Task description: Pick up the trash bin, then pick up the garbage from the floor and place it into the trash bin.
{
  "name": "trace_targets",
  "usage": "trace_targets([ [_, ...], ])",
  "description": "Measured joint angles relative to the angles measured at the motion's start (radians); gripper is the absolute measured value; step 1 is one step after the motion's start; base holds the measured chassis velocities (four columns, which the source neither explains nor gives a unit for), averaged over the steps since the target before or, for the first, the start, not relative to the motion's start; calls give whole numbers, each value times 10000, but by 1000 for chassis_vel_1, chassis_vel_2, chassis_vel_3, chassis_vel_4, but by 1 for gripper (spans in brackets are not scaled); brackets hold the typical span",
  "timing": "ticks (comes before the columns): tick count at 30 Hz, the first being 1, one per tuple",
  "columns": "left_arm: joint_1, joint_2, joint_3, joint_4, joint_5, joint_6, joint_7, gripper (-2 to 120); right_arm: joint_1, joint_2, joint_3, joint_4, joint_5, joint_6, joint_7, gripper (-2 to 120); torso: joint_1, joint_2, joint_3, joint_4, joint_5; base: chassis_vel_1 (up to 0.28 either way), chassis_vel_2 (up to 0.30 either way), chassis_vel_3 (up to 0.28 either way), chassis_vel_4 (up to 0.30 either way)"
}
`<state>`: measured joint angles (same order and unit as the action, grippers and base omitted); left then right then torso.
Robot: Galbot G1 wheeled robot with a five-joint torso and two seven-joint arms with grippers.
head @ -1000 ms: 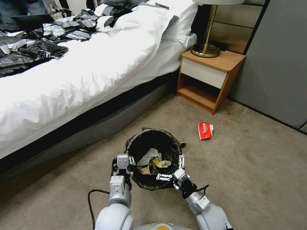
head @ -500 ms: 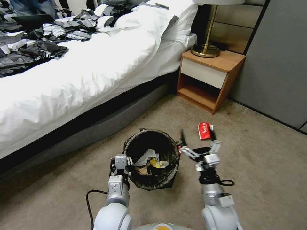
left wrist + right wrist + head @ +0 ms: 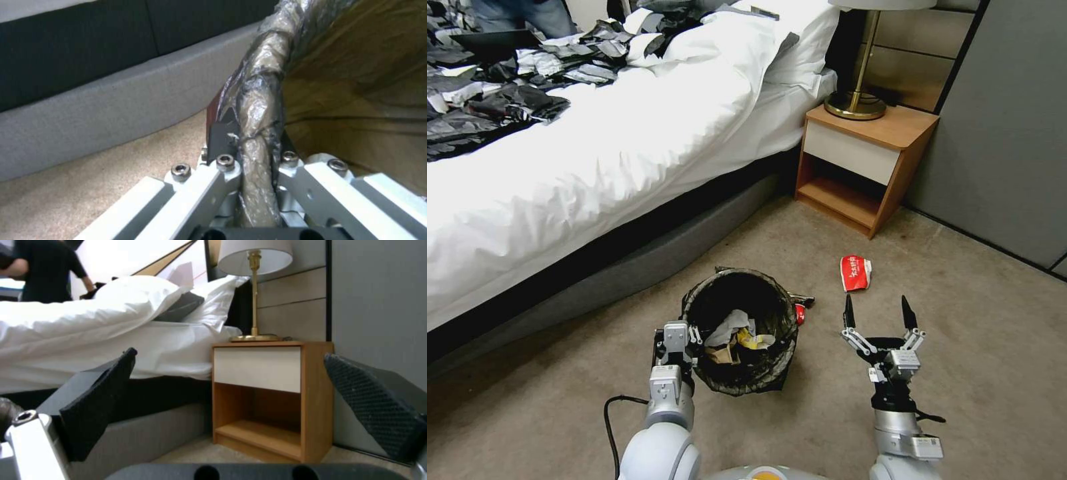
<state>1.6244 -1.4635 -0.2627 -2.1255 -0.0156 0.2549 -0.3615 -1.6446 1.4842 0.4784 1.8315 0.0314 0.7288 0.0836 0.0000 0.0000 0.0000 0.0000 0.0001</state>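
Both grippers differ — left gripper (image 3: 675, 331) clamps trash bin (image 3: 740, 327) rim, right gripper (image 3: 879, 312) spread wide

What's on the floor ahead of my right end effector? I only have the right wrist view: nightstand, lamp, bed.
Observer: A red-and-white wrapper lies on the carpet, between the open right end effector and the nightstand.
Operator: Where's the trash bin?
Observer: The trash bin is to that end effector's left, near the bed.
Operator: Is anything holding it?
Observer: Yes, the left end effector is clamped on its liner-covered rim.
Operator: Anything inside?
Observer: A crumpled white tissue and a yellow wrapper, among other litter.
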Motion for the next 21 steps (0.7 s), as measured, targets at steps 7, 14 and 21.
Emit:
trace_targets([
  [7,15,0,11,-33,4,0,-3,0,61,46,-18,-43,-6,-123,-103,100,0,0,0,0,0,0,0,0,0],
  [14,10,2,54,-33,10,0,-8,0,55,19,61,-53,-12,-123,-129,100,-1,0,0,0,0,0,0,0,0],
  [21,8,-6,96,-33,24,0,-10,0,62,18,80,-52,-16,-126,-140,100,-1,0,0,0,1,-119,119,102,-122],
])
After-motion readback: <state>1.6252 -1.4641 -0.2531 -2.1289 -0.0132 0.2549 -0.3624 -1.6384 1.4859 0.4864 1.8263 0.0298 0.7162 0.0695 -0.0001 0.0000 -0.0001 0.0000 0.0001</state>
